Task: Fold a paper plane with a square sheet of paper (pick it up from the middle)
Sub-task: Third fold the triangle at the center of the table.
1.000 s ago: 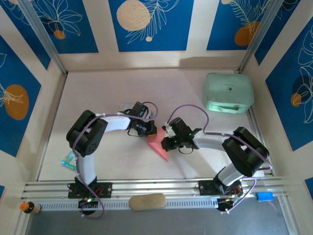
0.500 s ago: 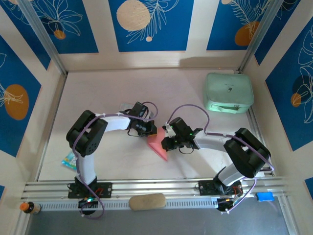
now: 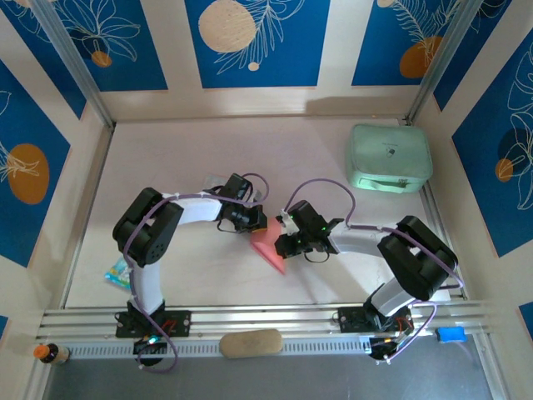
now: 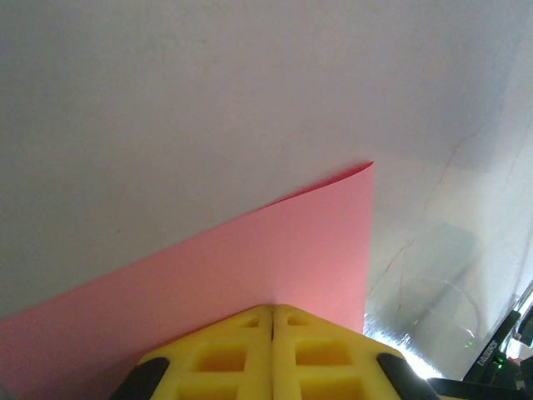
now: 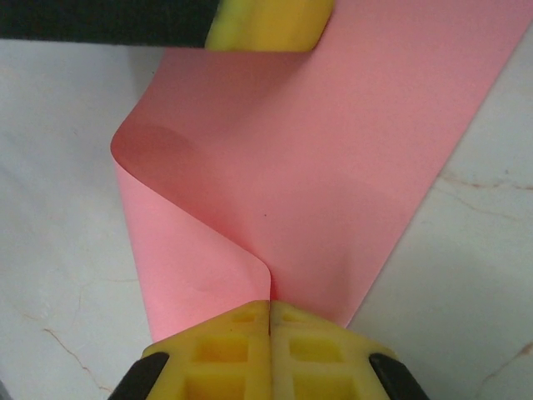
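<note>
Curling paper (image 5: 333, 167) (right wrist view)

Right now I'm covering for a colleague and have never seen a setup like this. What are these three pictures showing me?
You are looking at two small robot arms bolted side by side at the near edge of a table. The wide picture comes from a fixed camera above and behind them. The other two pictures come from a camera on each wrist, looking out past that arm's own yellow fingers.

The left gripper and the right gripper are both shut on the same square sheet of paper. It is salmon pink, and it curls over on itself between them.

A mint-green case lies at the far right of the table, and a small clear packet lies by the left arm. A tan pad rests on the rail in front.
</note>
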Tool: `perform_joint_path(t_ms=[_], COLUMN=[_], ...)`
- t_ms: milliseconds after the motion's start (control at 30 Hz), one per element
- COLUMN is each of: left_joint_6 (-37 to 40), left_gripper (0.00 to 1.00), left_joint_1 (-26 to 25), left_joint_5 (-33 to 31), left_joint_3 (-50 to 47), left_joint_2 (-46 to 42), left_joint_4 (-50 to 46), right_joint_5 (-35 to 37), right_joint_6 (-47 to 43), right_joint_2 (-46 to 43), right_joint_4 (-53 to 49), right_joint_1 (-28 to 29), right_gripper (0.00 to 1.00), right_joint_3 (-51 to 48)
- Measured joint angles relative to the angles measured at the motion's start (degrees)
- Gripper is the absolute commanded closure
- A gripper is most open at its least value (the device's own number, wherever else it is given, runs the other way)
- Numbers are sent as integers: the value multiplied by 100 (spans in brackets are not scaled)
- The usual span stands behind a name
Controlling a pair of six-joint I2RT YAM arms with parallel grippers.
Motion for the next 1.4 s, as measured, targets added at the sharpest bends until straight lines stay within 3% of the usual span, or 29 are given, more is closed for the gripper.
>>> perform_joint_path(t_ms=[667,933,1067,1200,1400], left_joint_6=[0,2,0,-120,-813], left_gripper=[91,78,77,87,100], left_joint_1=[0,0,0,0,-55], left_joint_5=[-50,-293,-450,-551,-540], left_joint_3=[-11,-11,-11,-140,-1207], left_joint_2=[-31,-289,-658,-1182,-2105], left_joint_4=[-2,-157,-195,-136,599], right_joint_5=[-24,-22,-22,-22,-22], right_joint_6=[24,61,63,63,68], right_joint_2=[133,138,142,144,149], right_joint_4=[11,24,26,42,46], right_joint_1=[7,11,11,11,11], right_gripper=[98,98,98,98,98], right_joint_3=[66,66,66,66,66])
